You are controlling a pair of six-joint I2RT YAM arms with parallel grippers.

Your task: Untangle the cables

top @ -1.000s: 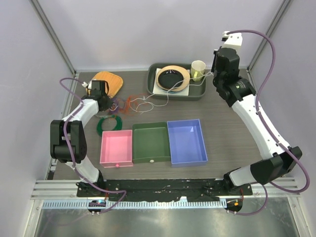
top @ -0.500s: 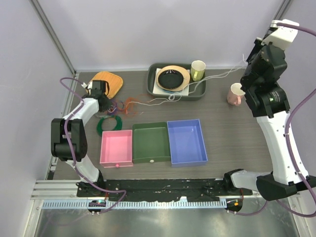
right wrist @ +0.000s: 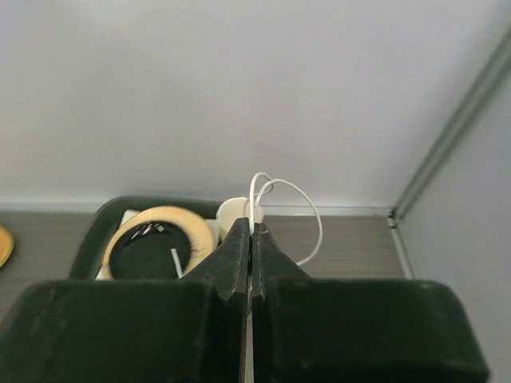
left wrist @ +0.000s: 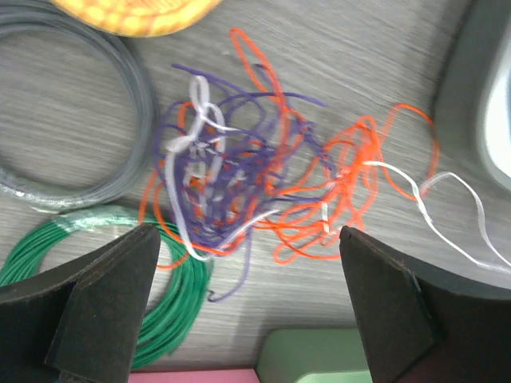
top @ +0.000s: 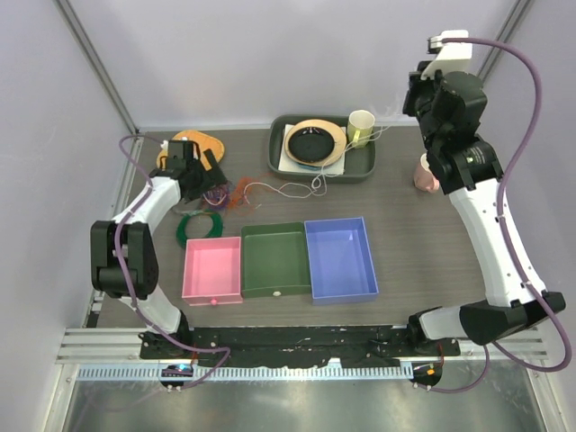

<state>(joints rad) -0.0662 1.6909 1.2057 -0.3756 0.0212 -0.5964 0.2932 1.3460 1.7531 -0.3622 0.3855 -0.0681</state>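
Observation:
The cables lie as a tangle [left wrist: 239, 183] of orange, dark purple and white strands on the table's left. My left gripper [left wrist: 247, 235] hovers just above it, open, with nothing between its fingers. In the top view the gripper [top: 209, 175] sits over the tangle [top: 227, 191]. One white cable [top: 292, 189] trails in slack loops past the tray toward the yellow cup. My right gripper [right wrist: 251, 227] is raised at the back right, shut on the end of that white cable [right wrist: 295, 191], which loops out above the fingertips.
A green wire coil [left wrist: 160, 311] and a grey ring [left wrist: 120, 120] lie by the tangle, near an orange mat [top: 193, 144]. The tray [top: 279, 155] holds a plate; a yellow cup [top: 361, 126] and a pink cup [top: 425, 173] stand nearby. Pink [top: 212, 267], green [top: 275, 261] and blue [top: 340, 259] bins sit in front.
My left gripper has opened and let go of the tangle. The right arm swung out to the far right, pulling the white cable taut, then came back left; the cable now lies slack.

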